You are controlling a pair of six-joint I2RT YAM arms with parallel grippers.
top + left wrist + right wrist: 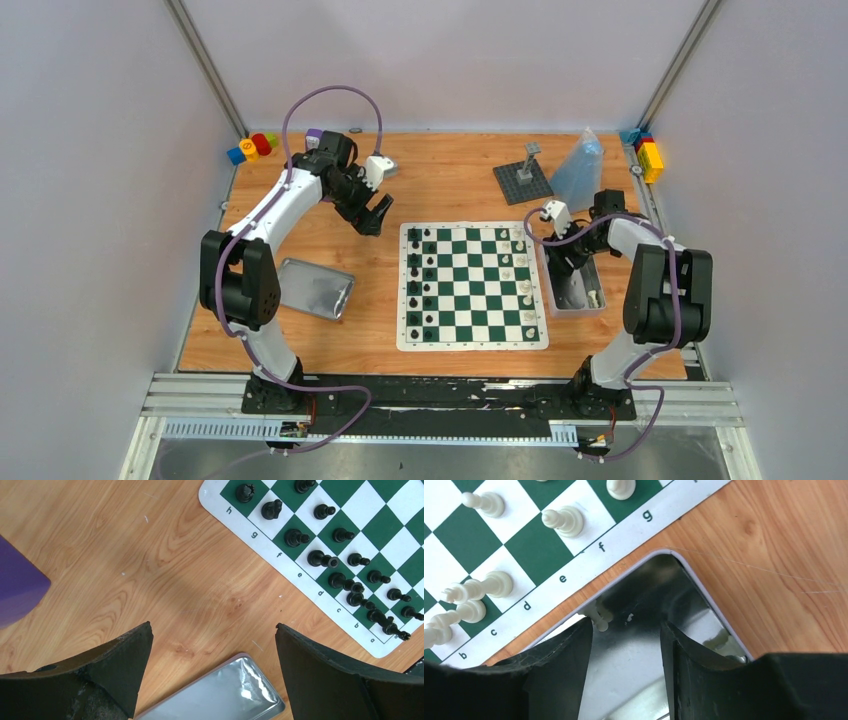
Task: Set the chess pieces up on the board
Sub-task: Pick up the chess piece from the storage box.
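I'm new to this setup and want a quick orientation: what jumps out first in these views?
The green-and-white board sits mid-table, black chess pieces lined up in its two left columns and white chess pieces only partly lining its right side. The right pincer hangs open over the tin right of the board, next to a loose white piece; the left pincer hangs open over the wooden tabletop.
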